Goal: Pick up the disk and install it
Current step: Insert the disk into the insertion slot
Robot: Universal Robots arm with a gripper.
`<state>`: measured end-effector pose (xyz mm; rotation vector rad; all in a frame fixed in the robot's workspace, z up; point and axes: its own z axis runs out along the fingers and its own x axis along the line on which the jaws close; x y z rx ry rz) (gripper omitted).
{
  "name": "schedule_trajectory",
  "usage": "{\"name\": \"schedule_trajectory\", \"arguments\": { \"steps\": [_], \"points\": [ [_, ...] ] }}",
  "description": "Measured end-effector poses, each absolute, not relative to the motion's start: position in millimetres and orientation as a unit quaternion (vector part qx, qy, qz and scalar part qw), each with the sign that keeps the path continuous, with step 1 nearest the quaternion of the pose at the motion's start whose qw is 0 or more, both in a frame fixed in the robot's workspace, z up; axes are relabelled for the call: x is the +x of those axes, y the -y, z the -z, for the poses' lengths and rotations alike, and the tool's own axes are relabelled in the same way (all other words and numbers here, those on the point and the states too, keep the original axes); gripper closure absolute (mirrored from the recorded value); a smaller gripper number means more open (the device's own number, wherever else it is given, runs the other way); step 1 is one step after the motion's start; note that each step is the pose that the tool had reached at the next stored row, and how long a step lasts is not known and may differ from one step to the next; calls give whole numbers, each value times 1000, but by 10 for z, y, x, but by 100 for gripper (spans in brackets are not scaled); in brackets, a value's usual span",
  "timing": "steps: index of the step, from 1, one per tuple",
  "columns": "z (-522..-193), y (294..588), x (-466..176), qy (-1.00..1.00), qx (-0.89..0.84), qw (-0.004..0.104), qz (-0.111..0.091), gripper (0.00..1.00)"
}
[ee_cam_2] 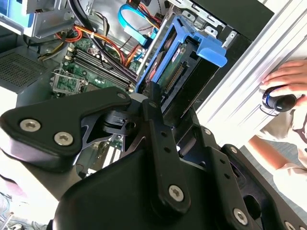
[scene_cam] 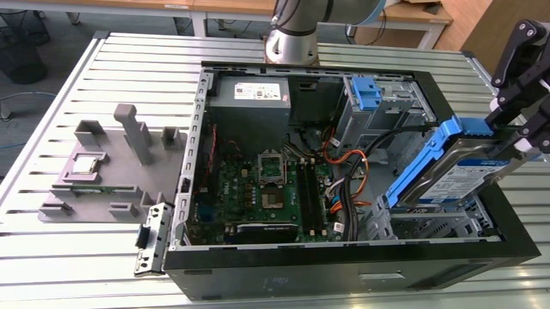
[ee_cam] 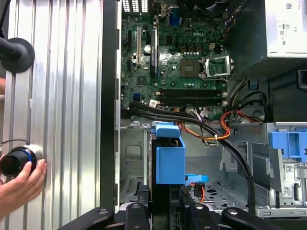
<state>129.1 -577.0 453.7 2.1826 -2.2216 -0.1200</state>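
Observation:
The disk (scene_cam: 455,175) is a silver drive with a white-and-blue label in a blue plastic carrier. It hangs tilted on edge over the drive cage (scene_cam: 434,225) at the exterior view's right end of the open computer case (scene_cam: 344,273). My gripper (scene_cam: 518,138) is shut on its upper end, with black linkages reaching up and right. In the second wrist view the gripper (ee_cam_2: 158,103) clamps the disk (ee_cam_2: 180,62) from both sides. In the first wrist view the carrier's blue tab (ee_cam: 170,155) rises just ahead of the gripper (ee_cam: 165,211), above the bay.
A separate blue bracket (scene_cam: 365,96) sits in the far drive bay beside the grey power supply (scene_cam: 249,93). Black and orange cables (scene_cam: 361,161) cross near the cage. A grey fixture (scene_cam: 112,167) stands outside the case. A person's hand (ee_cam: 19,179) holds a knob on the slatted table.

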Motion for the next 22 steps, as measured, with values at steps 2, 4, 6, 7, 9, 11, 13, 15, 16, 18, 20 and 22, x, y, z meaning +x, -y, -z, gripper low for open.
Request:
{"name": "schedule_trajectory", "arguments": {
  "steps": [2, 4, 6, 7, 9, 11, 13, 15, 16, 18, 20, 22],
  "points": [
    [-4525, 5771, 1291, 713, 700, 12, 39, 65],
    [-4515, 5771, 1292, 713, 700, 12, 38, 65],
    [-4515, 5771, 1292, 713, 700, 13, 38, 65],
    [-4515, 5771, 1292, 713, 700, 13, 38, 65],
    [-4513, 5771, 1292, 713, 700, 12, 38, 65],
    [-4512, 5771, 1287, 713, 700, 12, 38, 65],
    [-4513, 5771, 1285, 713, 700, 12, 38, 65],
    [-4512, 5771, 1280, 713, 700, 12, 38, 65],
    [-4512, 5771, 1277, 713, 700, 12, 38, 65],
    [-4511, 5771, 1276, 713, 700, 12, 38, 65],
    [-4507, 5770, 1275, 713, 700, 12, 38, 65],
    [-4494, 5770, 1275, 713, 700, 12, 38, 65]
  ]
}}
